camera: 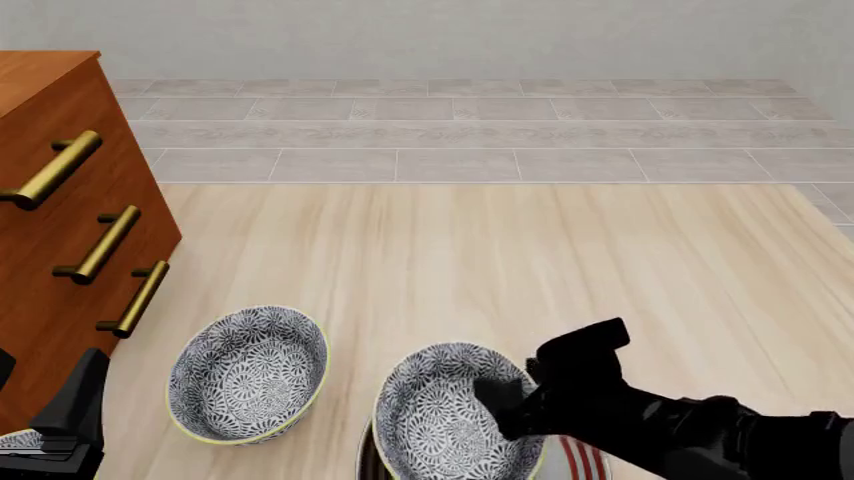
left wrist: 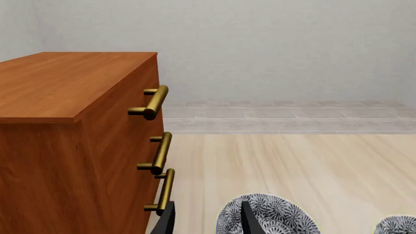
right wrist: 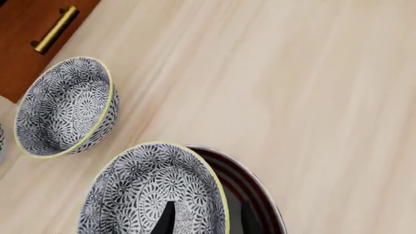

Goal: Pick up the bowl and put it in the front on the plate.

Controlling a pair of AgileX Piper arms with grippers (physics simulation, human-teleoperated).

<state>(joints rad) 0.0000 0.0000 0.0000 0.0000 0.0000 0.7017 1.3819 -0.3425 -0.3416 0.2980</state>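
Note:
The bowl [camera: 434,415], grey-and-white floral with a pale rim, sits tilted at the front centre over the plate [camera: 583,462], whose white, red-ringed edge peeks out beside it. My right gripper [camera: 514,400] is open astride the bowl's right rim. In the right wrist view one finger of the right gripper [right wrist: 208,219] is inside the bowl [right wrist: 143,195] and one is outside, above the plate [right wrist: 256,192]. I cannot tell whether the bowl rests on the plate. My left gripper [left wrist: 208,222] stands open and empty at the front left.
A similar bowl with a yellowish rim [camera: 247,375] [right wrist: 62,107] [left wrist: 276,214] stands left of the plate. A wooden dresser with brass handles [camera: 54,210] [left wrist: 65,126] fills the left side. A sliver of another patterned bowl [camera: 16,440] shows by the left arm.

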